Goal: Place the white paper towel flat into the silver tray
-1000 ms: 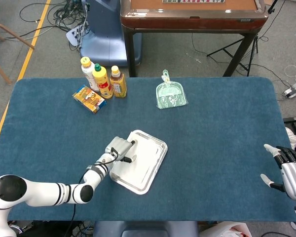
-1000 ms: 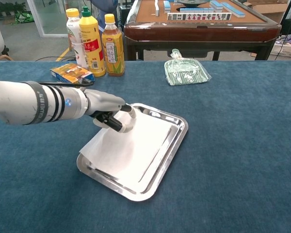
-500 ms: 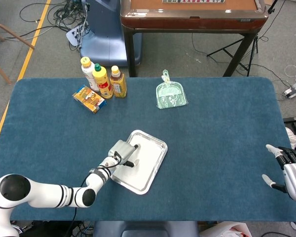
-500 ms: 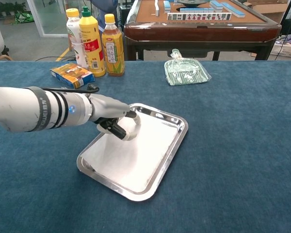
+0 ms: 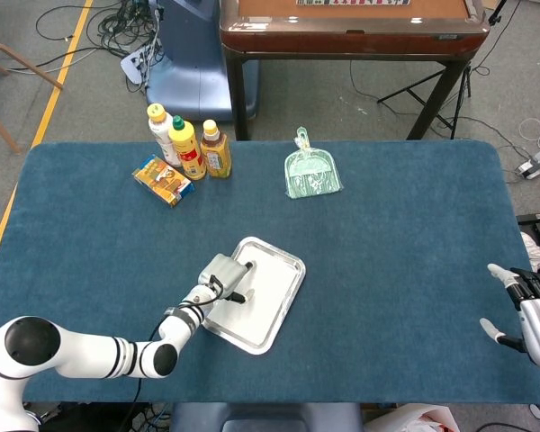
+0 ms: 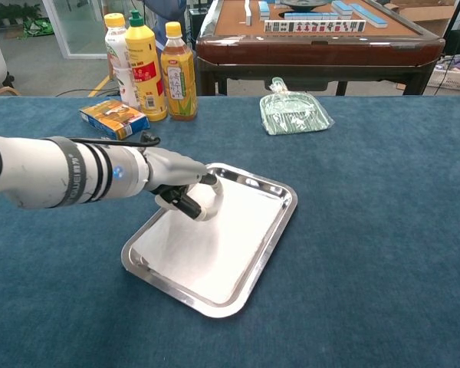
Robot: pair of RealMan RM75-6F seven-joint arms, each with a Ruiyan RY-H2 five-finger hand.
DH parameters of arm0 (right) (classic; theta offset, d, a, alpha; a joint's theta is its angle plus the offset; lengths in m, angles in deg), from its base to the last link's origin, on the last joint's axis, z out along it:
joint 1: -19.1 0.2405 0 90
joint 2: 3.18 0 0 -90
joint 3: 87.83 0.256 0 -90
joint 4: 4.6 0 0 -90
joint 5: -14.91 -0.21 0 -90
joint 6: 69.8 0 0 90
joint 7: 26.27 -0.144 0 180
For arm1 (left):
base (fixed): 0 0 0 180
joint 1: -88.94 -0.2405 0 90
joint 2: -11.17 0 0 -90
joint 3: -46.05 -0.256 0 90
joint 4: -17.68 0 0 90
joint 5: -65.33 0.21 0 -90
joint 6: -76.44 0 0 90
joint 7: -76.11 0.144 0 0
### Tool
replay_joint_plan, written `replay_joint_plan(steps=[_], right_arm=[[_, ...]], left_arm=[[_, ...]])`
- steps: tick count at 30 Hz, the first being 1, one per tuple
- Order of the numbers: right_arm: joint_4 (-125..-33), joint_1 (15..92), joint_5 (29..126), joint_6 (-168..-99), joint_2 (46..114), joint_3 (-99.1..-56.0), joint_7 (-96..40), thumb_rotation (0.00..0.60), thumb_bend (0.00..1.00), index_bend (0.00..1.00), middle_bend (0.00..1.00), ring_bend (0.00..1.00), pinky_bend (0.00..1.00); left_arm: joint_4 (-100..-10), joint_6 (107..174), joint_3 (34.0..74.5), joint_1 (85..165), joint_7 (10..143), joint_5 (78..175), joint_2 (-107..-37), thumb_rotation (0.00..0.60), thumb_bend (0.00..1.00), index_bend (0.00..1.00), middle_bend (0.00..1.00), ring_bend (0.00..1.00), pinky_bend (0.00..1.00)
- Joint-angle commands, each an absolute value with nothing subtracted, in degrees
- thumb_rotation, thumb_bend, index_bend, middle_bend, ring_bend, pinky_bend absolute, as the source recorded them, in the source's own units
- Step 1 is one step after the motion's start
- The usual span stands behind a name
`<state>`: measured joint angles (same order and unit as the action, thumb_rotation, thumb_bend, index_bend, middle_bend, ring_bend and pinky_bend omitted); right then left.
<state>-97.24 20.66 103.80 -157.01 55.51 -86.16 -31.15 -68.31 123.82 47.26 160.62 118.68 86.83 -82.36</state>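
The white paper towel (image 6: 203, 245) lies flat inside the silver tray (image 6: 278, 228), covering most of its floor. In the head view the tray (image 5: 286, 299) sits near the table's front centre with the towel (image 5: 263, 292) in it. My left hand (image 6: 185, 195) rests over the tray's far-left part, fingers curled down on the towel's upper corner; the head view shows the same hand (image 5: 223, 277) at the tray's left edge. My right hand (image 5: 526, 310) hovers at the table's right edge, fingers spread, holding nothing.
Three bottles (image 6: 147, 67) and a small orange box (image 6: 111, 116) stand at the back left. A green dustpan in plastic wrap (image 6: 293, 111) lies at the back centre. A brown mahjong table (image 6: 318, 38) stands behind the blue-covered table.
The towel, which overhung the tray's left rim a second ago, now lies flat within the tray. My left hand moved slightly right over it. The right hand barely shifted.
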Motion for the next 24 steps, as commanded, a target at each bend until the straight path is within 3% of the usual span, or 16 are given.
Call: replay_joint_plan(steps=[1, 10, 19, 24], right_arm=[[-97.3, 20.6, 103.8, -157.1, 55.5, -86.1, -31.2, 0.6, 0.2, 0.18, 0.26, 0.16, 0.17], [-97.2, 20.2, 103.7, -157.5, 55.3, -86.2, -31.4, 0.6, 0.2, 0.18, 0.26, 0.16, 0.17], [-97.2, 20.6, 104.2, -157.2, 55.3, -86.0, -31.4, 0.6, 0.2, 0.18, 0.26, 0.16, 0.17], [-97.4, 20.8, 104.6, -157.3, 55.2, -85.9, -31.4, 0.6, 0.2, 0.18, 0.26, 0.16, 0.17]], left_arm=[[-68.3, 123.9, 47.4, 160.7, 118.7, 86.7, -82.5, 0.193, 0.39, 0.12, 1.0, 1.0, 1.0], [-68.3, 124.1, 47.8, 160.9, 118.5, 86.9, -82.9, 0.198, 0.39, 0.12, 1.0, 1.0, 1.0], [-73.2, 127.3, 49.2, 158.2, 114.6, 90.4, -78.5, 0.199, 0.39, 0.12, 1.0, 1.0, 1.0], [-77.4, 132.2, 49.4, 153.9, 110.3, 96.5, -74.1, 0.209, 0.39, 0.12, 0.95, 0.92, 1.0]])
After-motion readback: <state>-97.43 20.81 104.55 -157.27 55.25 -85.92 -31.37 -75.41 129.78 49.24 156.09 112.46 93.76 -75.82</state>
